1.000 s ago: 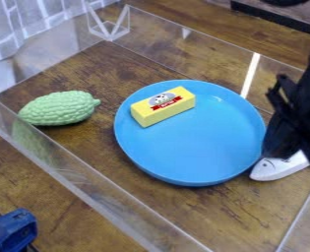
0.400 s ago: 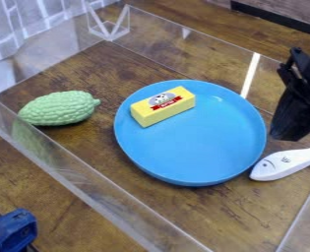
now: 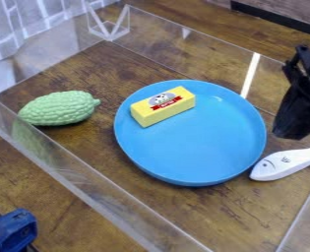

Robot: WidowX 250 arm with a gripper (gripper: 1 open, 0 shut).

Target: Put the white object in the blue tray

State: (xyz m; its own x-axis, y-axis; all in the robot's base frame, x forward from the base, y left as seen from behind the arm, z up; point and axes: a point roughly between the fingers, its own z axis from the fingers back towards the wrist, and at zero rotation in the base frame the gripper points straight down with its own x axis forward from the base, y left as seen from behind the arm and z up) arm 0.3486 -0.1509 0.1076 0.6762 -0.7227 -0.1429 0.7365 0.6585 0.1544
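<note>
Our gripper [image 3: 299, 123] hangs at the right edge above the table with its jaws closed on nothing. The white fish-shaped toy [image 3: 284, 162] lies on the wooden table [image 3: 92, 69] just right of the blue tray [image 3: 184, 148], outside its rim, so it is not yet placed. A yellow block [image 3: 164, 105] already sits in the tray's far left part. We judge the risk to be descending with jaws shut, which would shove the slim toy away or pin it against the rim.
</note>
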